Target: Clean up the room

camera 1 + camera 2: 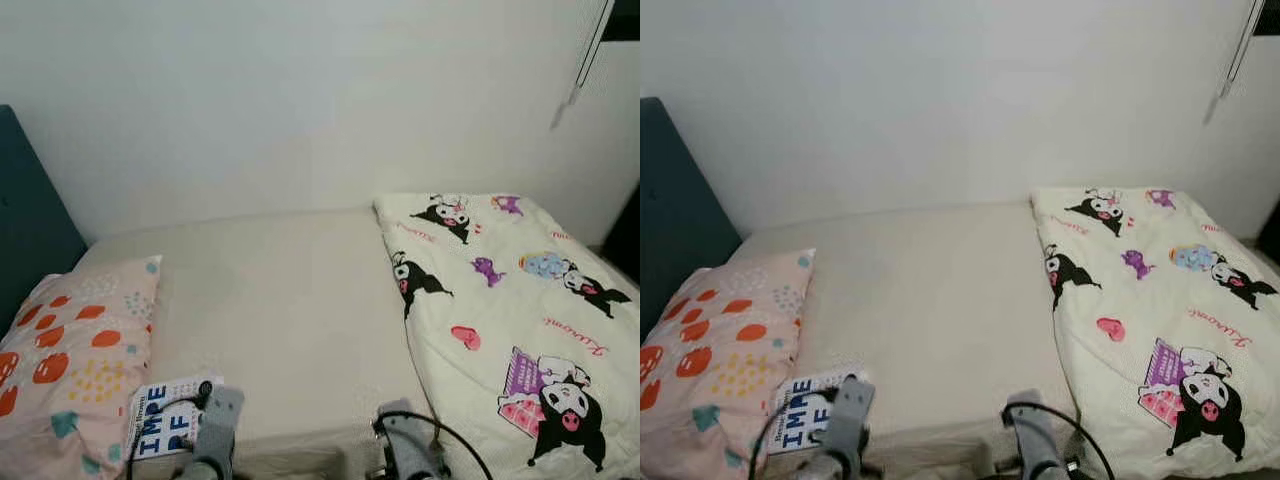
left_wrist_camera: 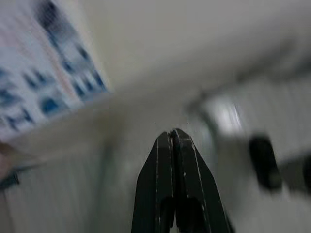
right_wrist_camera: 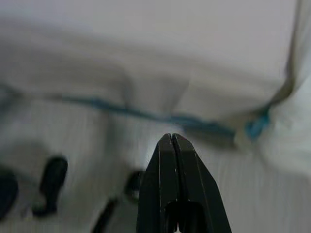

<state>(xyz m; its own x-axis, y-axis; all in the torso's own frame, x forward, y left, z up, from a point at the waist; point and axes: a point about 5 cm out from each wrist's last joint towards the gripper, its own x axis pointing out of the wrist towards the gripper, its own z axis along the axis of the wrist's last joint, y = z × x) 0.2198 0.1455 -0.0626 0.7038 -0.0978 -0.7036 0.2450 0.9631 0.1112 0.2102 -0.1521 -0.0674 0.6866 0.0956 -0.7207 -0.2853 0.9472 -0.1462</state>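
A bed with a cream sheet (image 1: 290,310) lies before me. A pink pillow (image 1: 70,360) with orange spots rests at its left end. A white book (image 1: 165,415) with blue letters lies near the front edge beside the pillow. A cartoon-print blanket (image 1: 510,310) covers the right part. My left arm (image 1: 215,440) is low at the front edge, by the book. In the left wrist view my left gripper (image 2: 172,133) is shut with nothing in it, the book (image 2: 43,82) blurred beyond. My right gripper (image 3: 172,138) is shut and empty, pointing at the bed's side.
A dark blue headboard (image 1: 30,215) stands at the far left against a white wall (image 1: 300,100). A cord (image 1: 585,55) hangs at the upper right. A dark object (image 1: 628,235) sits by the right edge. Black cables run along my right arm (image 1: 410,450).
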